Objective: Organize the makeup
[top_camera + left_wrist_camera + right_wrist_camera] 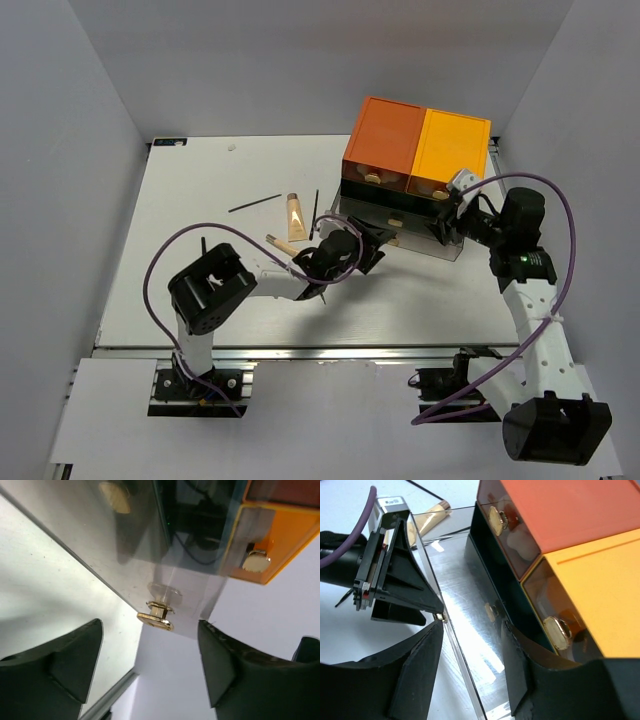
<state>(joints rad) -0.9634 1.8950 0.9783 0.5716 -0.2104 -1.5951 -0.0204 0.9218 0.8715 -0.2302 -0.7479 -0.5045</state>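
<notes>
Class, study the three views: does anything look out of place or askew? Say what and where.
The bottom drawer juts out of the drawer box while the upper drawers sit shut. Left of it, a beige tube, a tan stick and two thin pencils lie scattered at odd angles.

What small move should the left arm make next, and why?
Probably back the left gripper off the gold knob and head for the tan stick: the jaws stand open around the knob, the clear drawer is pulled out, and the stick lies close by.
</notes>
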